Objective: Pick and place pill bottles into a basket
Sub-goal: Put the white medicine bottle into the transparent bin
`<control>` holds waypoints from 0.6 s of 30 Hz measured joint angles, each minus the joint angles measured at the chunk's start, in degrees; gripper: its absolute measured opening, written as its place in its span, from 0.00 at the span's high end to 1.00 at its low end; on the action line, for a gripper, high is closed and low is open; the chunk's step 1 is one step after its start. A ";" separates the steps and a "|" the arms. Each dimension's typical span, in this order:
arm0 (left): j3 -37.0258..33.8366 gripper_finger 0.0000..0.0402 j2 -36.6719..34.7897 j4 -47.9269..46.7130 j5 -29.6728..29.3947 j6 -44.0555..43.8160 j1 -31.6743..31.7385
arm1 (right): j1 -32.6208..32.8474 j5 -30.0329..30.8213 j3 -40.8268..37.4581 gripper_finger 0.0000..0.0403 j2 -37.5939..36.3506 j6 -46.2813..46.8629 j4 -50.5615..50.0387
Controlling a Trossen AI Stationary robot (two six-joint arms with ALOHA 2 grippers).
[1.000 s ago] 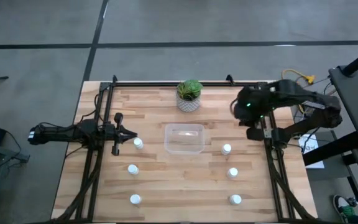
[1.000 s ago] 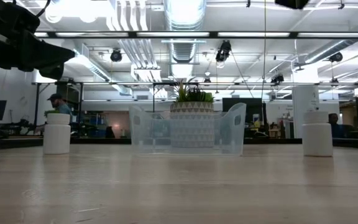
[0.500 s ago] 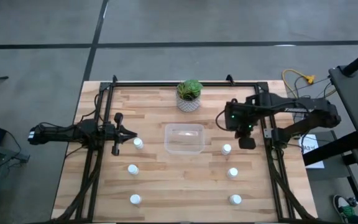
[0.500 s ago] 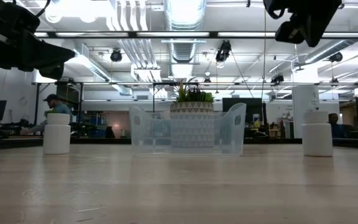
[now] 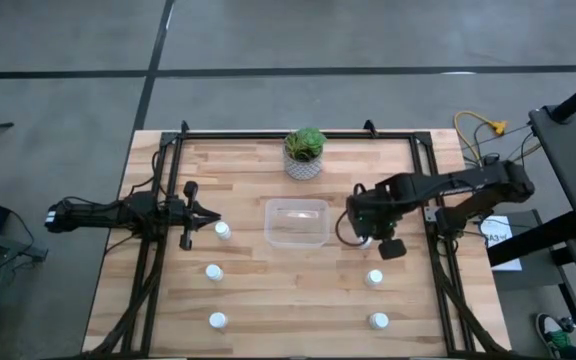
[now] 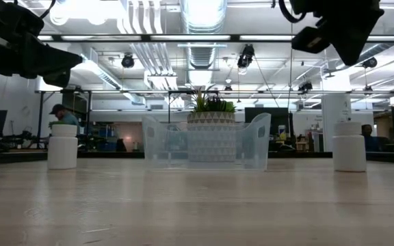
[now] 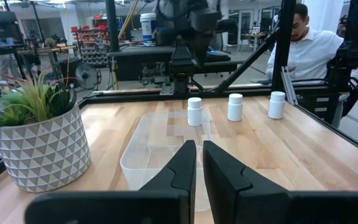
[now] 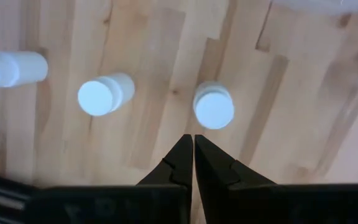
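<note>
The right arm has swung in from the table's right edge toward the middle, and its gripper (image 5: 365, 235) now hangs over the bottle nearest the basket (image 5: 296, 223) on that side; the left arm has not moved. No brand, label or writing can be read on any bottle, the basket or the pot (image 5: 305, 166).

The right arm reaches across from the right rail, wrist bent so its camera looks straight down. In the right wrist view the two fingers (image 8: 179, 163) are pressed together, their tips just short of the white cap of the near bottle (image 8: 214, 107); two more bottles (image 8: 105, 94) (image 8: 12, 67) stand in a row beyond it. In the low view the arm hangs high above the table, well clear of the bottle (image 6: 349, 146) below.

The left gripper (image 5: 211, 216) is held high along the left rail, pointing at the basket, fingers (image 7: 180, 169) closed with only a thin slit between them. A bottle (image 5: 222, 231) stands well below its tip.

All six bottles stand upright on the table, three on each side of the basket, none inside. The basket sits mid-table, in front of the pot. A person (image 7: 304, 37) in a white shirt sits beyond the table.
</note>
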 joint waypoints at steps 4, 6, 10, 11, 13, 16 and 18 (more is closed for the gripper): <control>0.00 0.97 -0.01 0.00 -0.01 0.00 0.00 | 1.79 0.06 0.26 0.98 0.10 1.09 2.83; 0.00 0.97 0.01 0.00 0.00 0.00 0.00 | 2.18 0.01 0.26 0.98 0.10 1.04 3.06; 0.00 0.97 0.00 0.00 0.00 0.00 -0.01 | 2.01 0.20 -0.17 0.98 0.07 0.84 3.01; 0.00 0.97 0.01 0.00 -0.02 0.00 0.00 | 1.90 0.28 -0.36 0.98 0.09 0.55 2.96; 0.00 0.97 -0.01 0.00 -0.02 0.00 -0.01 | 1.80 1.80 -0.55 0.98 0.10 0.06 3.05; 0.00 0.97 -0.01 0.00 -0.02 0.00 -0.02 | 1.71 5.00 -0.99 0.98 0.07 0.06 3.05; 0.00 0.97 0.01 0.00 0.00 0.00 -0.02 | 1.68 5.79 -1.42 0.98 0.07 -0.02 3.05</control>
